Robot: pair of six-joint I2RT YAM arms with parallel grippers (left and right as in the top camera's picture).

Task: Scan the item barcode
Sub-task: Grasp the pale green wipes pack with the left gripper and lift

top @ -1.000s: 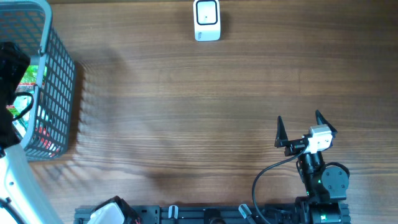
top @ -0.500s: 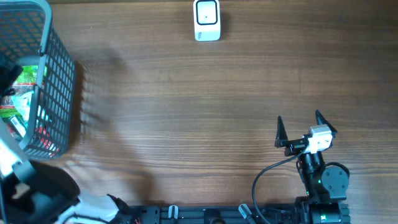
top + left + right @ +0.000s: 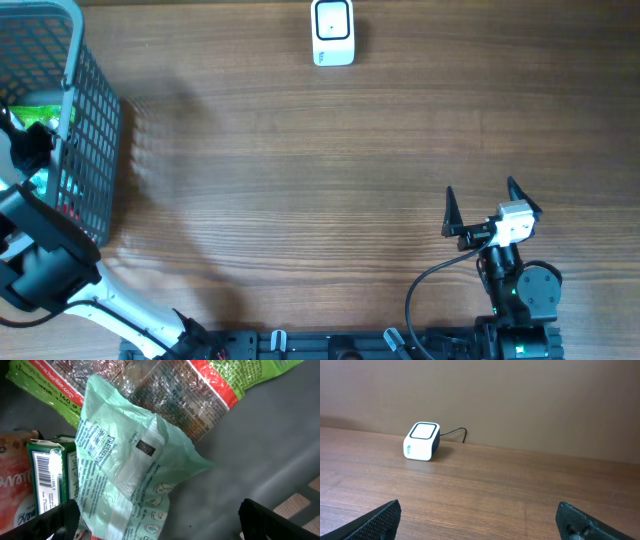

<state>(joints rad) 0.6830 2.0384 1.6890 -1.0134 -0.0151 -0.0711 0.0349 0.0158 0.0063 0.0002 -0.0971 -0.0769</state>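
My left gripper [image 3: 159, 522] hangs open inside the grey wire basket [image 3: 95, 120] at the table's left edge. Nothing is held between its fingers [image 3: 55, 521]. Just ahead of it lies a mint-green printed bag [image 3: 125, 460], crumpled on the basket floor. Beside the bag are a green box with a barcode [image 3: 42, 477], a red pack [image 3: 10, 487] and a green-and-red sweets bag [image 3: 200, 385]. The white barcode scanner [image 3: 332, 32] stands at the table's far middle edge, also seen in the right wrist view [image 3: 422, 441]. My right gripper [image 3: 490, 205] rests open near the front right, facing the scanner.
The basket's mesh walls stand close around the left gripper. A bare grey patch of basket floor [image 3: 260, 445] lies to the right of the bags. A black cable [image 3: 455, 434] runs from behind the scanner. Bare wooden tabletop [image 3: 300, 180] lies between basket, scanner and right arm.
The left gripper's jaws have spread wide, and the left arm has shifted over the basket's near end. The right arm and the scanner have not moved.
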